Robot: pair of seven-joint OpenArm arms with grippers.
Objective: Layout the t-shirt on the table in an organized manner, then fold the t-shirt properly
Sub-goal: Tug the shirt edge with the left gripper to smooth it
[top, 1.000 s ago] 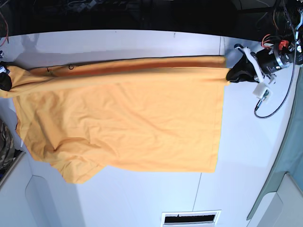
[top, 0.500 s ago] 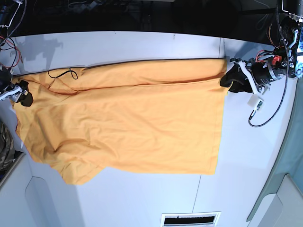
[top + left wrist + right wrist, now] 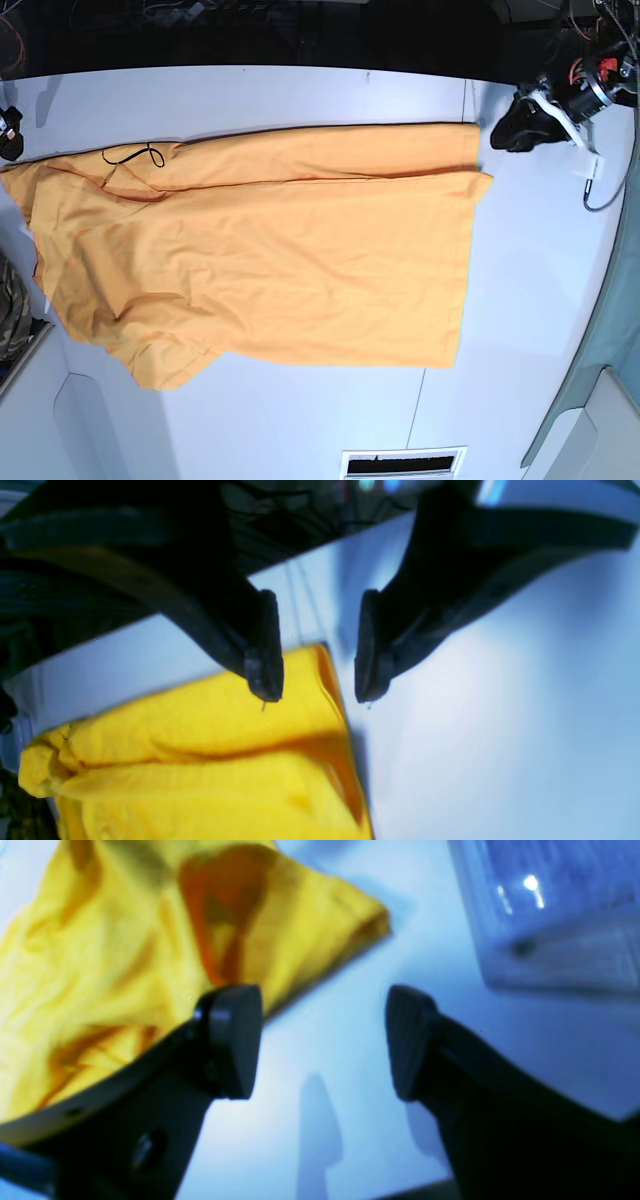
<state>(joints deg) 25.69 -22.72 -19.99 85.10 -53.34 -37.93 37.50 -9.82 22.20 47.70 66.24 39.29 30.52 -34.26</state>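
The orange-yellow t-shirt [image 3: 270, 260] lies spread across the white table [image 3: 300, 90], a thin black loop [image 3: 130, 155] at the upper left and a long fold along its top edge. My left gripper [image 3: 317, 685] hangs open just above the shirt's upper right corner [image 3: 305, 665], holding nothing; in the base view it sits beyond that corner [image 3: 508, 132]. My right gripper [image 3: 320, 1045] is open over bare table [image 3: 310, 1005], with the rumpled shirt [image 3: 100, 965] beside its left finger. In the base view only a dark bit of it shows at the far left edge [image 3: 8, 132].
A camouflage cloth [image 3: 8, 310] pokes in at the left edge. A dark seam [image 3: 467, 100] crosses the table at right. A slotted vent [image 3: 403, 462] sits near the front edge. A clear plastic box [image 3: 550, 915] stands near the right gripper. A cable [image 3: 592, 185] dangles from the left arm.
Both grippers have opened and let go of the shirt's top edge, then drawn back outward. The lifted edge has dropped flat onto the table.
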